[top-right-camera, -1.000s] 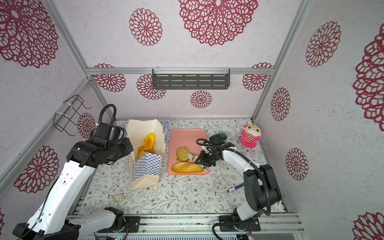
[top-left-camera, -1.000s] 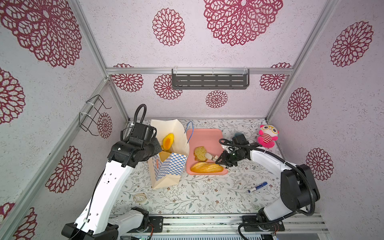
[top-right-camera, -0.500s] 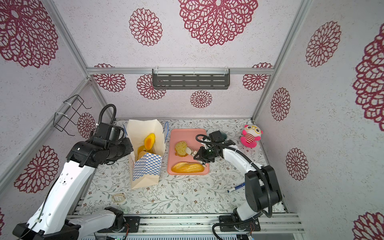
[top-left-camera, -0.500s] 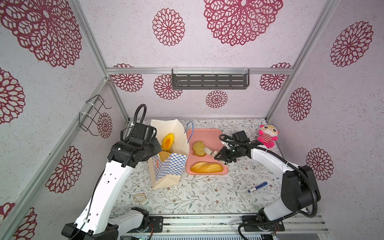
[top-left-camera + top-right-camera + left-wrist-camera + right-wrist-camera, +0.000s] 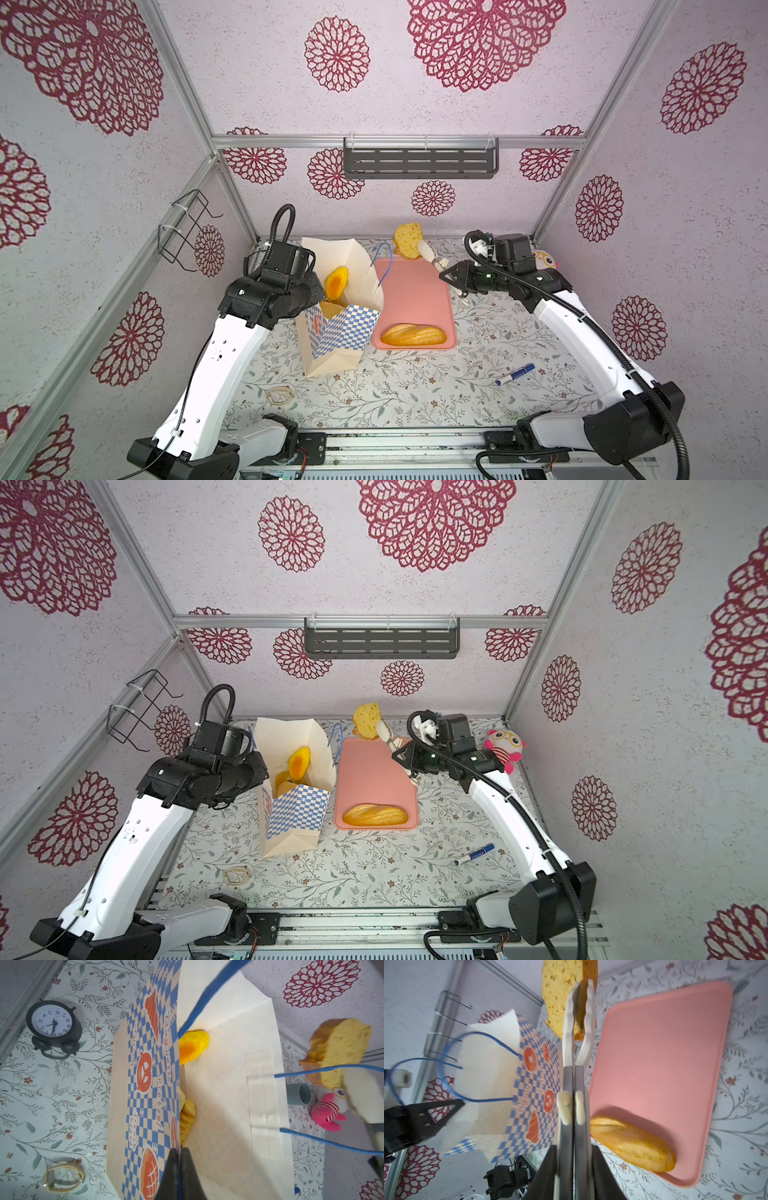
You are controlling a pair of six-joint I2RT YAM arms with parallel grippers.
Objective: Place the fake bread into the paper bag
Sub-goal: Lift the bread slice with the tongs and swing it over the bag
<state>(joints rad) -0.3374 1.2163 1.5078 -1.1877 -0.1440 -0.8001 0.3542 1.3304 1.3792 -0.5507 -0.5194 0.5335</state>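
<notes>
paper bag [image 5: 143,1088]: Baguette, croissant, pretzel, french bread | clock [image 5: 54,1022]: 1–12

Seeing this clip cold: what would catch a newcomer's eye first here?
A speckled bread slice hangs raised near the far end of the pink tray, pinched in tongs that the right gripper clamps. Left of the tray stands the checkered paper bag, its rim pinched by the left gripper, with yellow pastries already inside. One long loaf lies on the tray's near end.

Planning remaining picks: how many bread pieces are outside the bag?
2: speckled slice in tongs held by right gripper; long loaf on the pink tray. Bag may hide others.
</notes>
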